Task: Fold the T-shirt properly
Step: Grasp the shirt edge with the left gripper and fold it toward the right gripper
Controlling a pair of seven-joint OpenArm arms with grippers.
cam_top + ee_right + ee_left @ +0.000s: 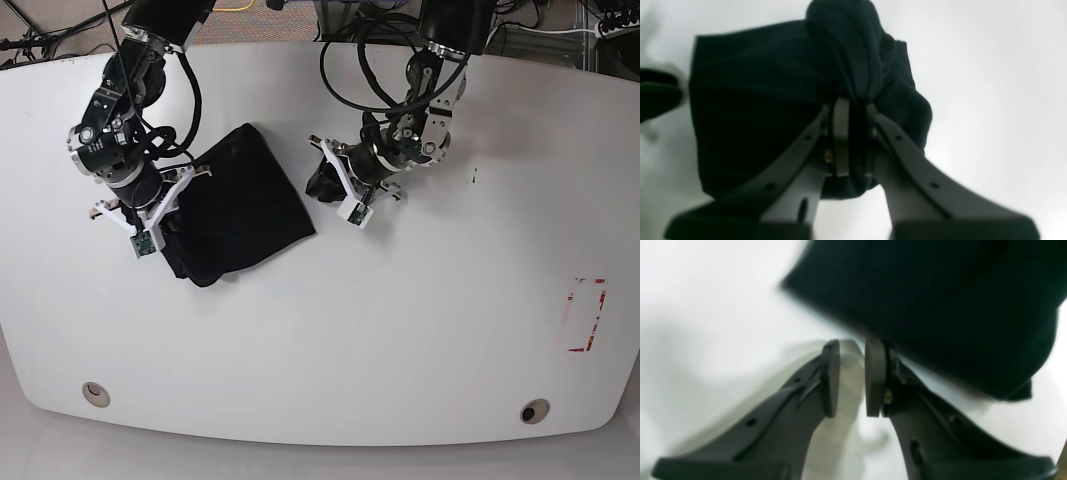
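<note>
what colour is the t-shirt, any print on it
Plain black T-shirt, no print visible; the base view shows it best.

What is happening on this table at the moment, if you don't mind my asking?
A two-armed robot is folding a black T-shirt on a white table. The right gripper is shut on a bunched fold at one edge of the shirt. The left gripper hangs just off the opposite edge with its jaws slightly apart, holding nothing. The shirt lies in a compact, somewhat rumpled bundle.
</note>
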